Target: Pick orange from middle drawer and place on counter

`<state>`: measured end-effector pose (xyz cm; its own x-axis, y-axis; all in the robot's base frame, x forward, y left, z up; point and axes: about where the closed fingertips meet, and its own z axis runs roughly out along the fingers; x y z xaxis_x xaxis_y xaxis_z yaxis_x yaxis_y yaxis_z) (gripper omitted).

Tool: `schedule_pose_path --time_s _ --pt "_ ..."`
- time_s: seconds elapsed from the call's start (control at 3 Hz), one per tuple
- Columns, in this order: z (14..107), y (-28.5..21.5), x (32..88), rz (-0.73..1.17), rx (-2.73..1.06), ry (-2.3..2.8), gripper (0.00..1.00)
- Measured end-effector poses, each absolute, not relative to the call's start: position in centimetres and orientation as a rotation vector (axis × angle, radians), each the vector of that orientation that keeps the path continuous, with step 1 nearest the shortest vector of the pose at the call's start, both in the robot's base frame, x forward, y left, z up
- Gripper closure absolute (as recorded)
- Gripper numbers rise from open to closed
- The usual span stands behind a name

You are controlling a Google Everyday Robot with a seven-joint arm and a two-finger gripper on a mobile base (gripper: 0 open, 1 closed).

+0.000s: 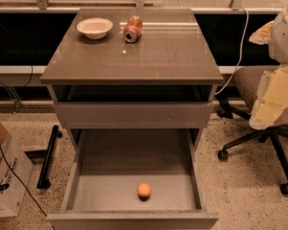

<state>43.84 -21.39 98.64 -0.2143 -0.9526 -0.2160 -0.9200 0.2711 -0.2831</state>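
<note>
Step one, the grab, is not yet done. The orange (144,190) sits alone on the flat floor of the middle drawer (79,169), which is pulled far out toward the near side. The little round fruit is close to the drawer's near front wall, about halfway between left and right, and it touches no wall. The gripper is at the right edge of the picture, and it is open and holds nothing.

Up on top, the counter (172,56) has a white bowl (94,27) at the far left and a soda can (133,28) lying on its side just right of the bowl. The near part and the right part of the counter look bare.

Next, I think the gripper has to come down from above into the near part of the drawer, open wide enough to go around the orange, and close softly, since a round fruit can roll away. After that it must lift straight up, stay off the shallow drawer (134,115) and the counter's edge, and set the orange down away from the bowl and can
</note>
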Motion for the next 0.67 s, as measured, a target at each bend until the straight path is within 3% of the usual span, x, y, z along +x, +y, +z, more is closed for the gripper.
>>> schedule_pose_path --time_s 0.67 --pt "98.05 -21.24 43.96 -0.112 -1.637 2.247 0.0"
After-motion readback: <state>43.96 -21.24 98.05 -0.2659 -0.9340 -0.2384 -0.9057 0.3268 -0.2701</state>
